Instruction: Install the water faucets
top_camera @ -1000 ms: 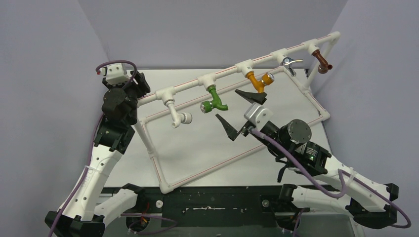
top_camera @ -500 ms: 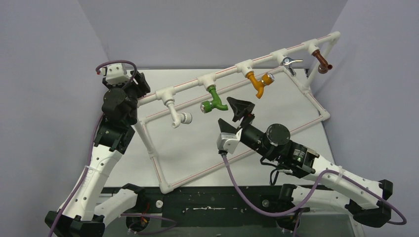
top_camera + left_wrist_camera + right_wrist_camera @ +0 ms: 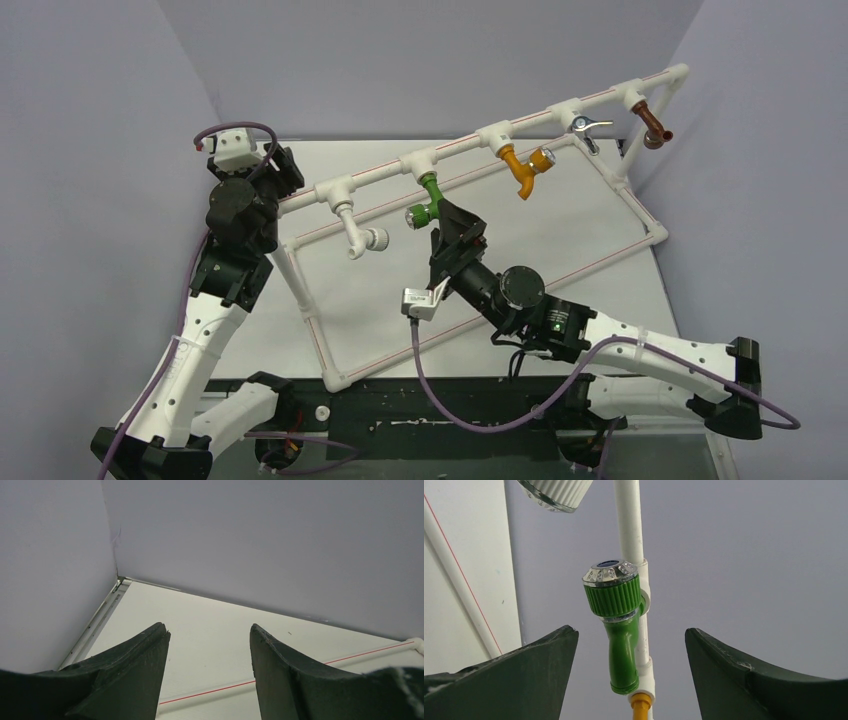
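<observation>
The green tap (image 3: pixel 427 206) hangs from a tee on the white pipe rail (image 3: pixel 560 108), its silvery knob pointing left. My right gripper (image 3: pixel 456 224) is right beside it on its right, and its fingers cover the spout in the top view. In the right wrist view the green tap (image 3: pixel 618 630) with its blue-centred knob (image 3: pixel 609 572) sits just ahead of my open right gripper (image 3: pixel 631 645), in line with the gap between the fingers, which do not touch it. My left gripper (image 3: pixel 283 166) is at the far left by the frame's end, open and empty (image 3: pixel 209 635).
The rail also carries a white tap (image 3: pixel 362 238), an orange-yellow tap (image 3: pixel 525 168), a silvery tap (image 3: pixel 585 127) and a brown tap (image 3: pixel 653 125). The pipe frame's lower bar (image 3: pixel 480 315) crosses the table under my right arm. Walls close in on both sides.
My right arm has swung left from beside the orange-yellow tap to the green tap, its wrist turning over. The left arm has not moved.
</observation>
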